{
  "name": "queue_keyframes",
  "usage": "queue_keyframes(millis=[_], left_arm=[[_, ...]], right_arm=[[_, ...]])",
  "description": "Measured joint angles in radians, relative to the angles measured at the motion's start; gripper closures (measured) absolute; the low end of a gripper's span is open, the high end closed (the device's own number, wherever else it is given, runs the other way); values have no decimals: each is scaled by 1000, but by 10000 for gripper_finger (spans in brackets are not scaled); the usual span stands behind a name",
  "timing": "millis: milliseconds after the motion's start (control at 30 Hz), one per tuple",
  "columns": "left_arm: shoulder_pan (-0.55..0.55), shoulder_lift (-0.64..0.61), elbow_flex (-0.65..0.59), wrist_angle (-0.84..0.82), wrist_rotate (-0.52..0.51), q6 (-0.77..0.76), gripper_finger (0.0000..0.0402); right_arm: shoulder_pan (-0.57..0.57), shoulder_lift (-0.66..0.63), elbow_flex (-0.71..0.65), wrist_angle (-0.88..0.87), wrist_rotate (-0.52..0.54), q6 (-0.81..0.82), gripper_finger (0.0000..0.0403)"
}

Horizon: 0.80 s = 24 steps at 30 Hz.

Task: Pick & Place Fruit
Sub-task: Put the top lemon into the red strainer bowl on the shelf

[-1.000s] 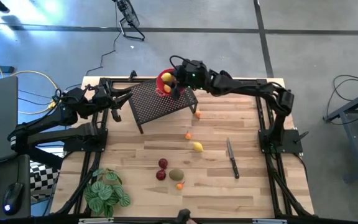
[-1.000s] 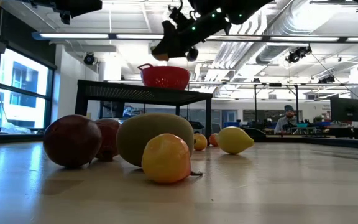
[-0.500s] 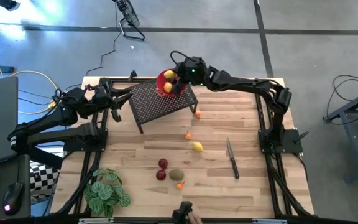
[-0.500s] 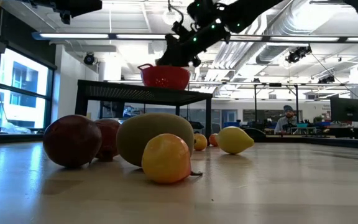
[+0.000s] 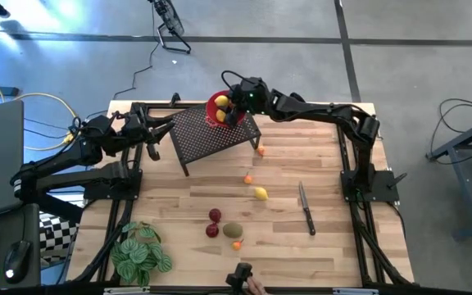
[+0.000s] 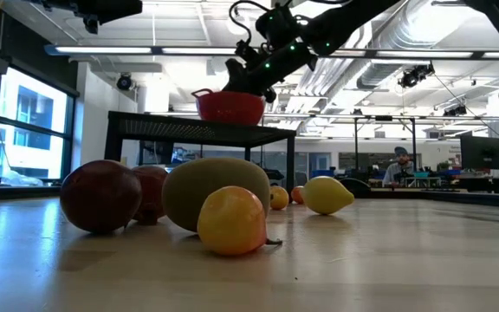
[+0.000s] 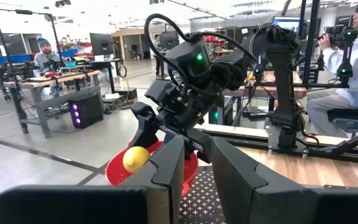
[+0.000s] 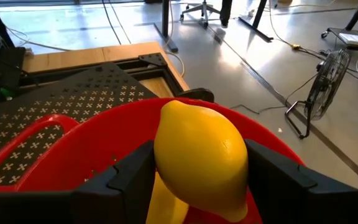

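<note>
The right gripper (image 8: 194, 186) holds a yellow lemon (image 8: 201, 155) clamped between its fingers, low inside the red bowl (image 8: 73, 155) on the black mesh stand (image 5: 211, 135). The lemon's long axis runs across the fingers, its pointed tip (image 8: 166, 112) aimed toward the stand. A second ago the gripper was higher, above the bowl's rim. The left gripper (image 5: 166, 124), nearly closed and empty, waits beside the stand. More fruit (image 5: 233, 230) lies on the counter (image 5: 301, 254).

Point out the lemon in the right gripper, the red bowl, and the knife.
lemon (image 8: 201, 155): right wrist view, middle of its yellow skin.
red bowl (image 8: 61, 163): right wrist view, inner wall.
knife (image 5: 306, 206): high view, mid-length.
</note>
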Motion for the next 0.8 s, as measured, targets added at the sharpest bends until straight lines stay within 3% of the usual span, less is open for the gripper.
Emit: queue_keyframes(millis=[800], left_arm=[[0, 0, 0, 0, 0, 0, 325]], right_arm=[[-4, 0, 0, 7, -76, -290, 188]])
